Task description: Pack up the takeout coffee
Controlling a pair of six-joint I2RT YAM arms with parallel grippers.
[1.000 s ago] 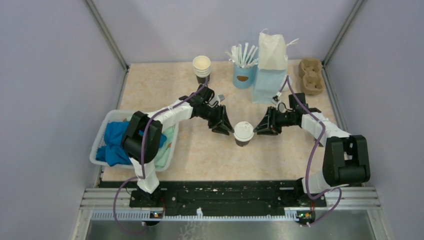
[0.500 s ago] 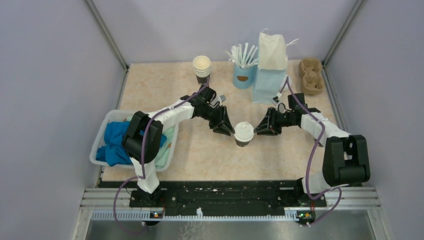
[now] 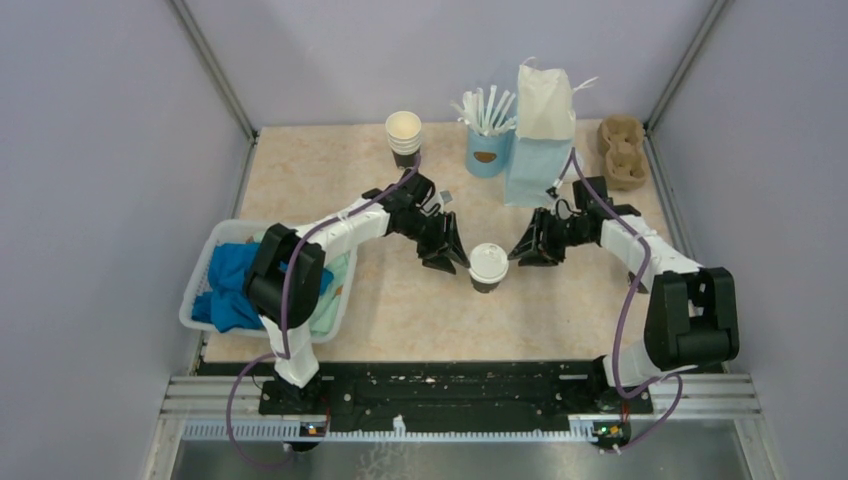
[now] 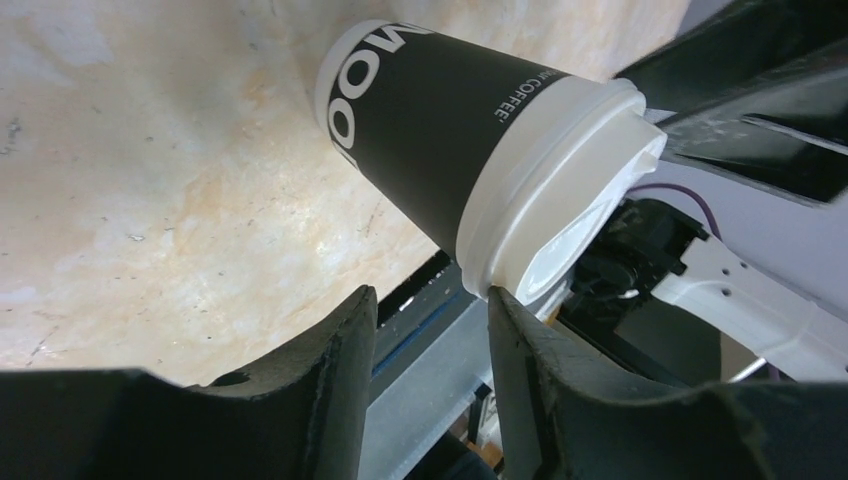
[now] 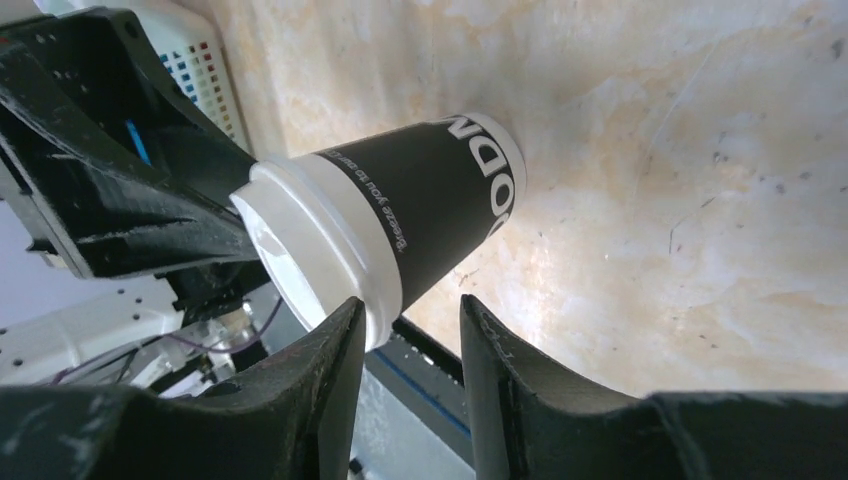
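White basket [image 3: 199, 272] of blue cloth [image 3: 226, 283], lidded takeout coffee [image 3: 488, 266]

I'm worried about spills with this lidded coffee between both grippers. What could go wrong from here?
1. The left gripper and right gripper flank the takeout coffee at its lid, neither straddling it; a sideways nudge may tip it or loosen the lid.
2. The paper bag stands just beyond the right gripper, beside the cup of sticks; swinging toward it could knock either.
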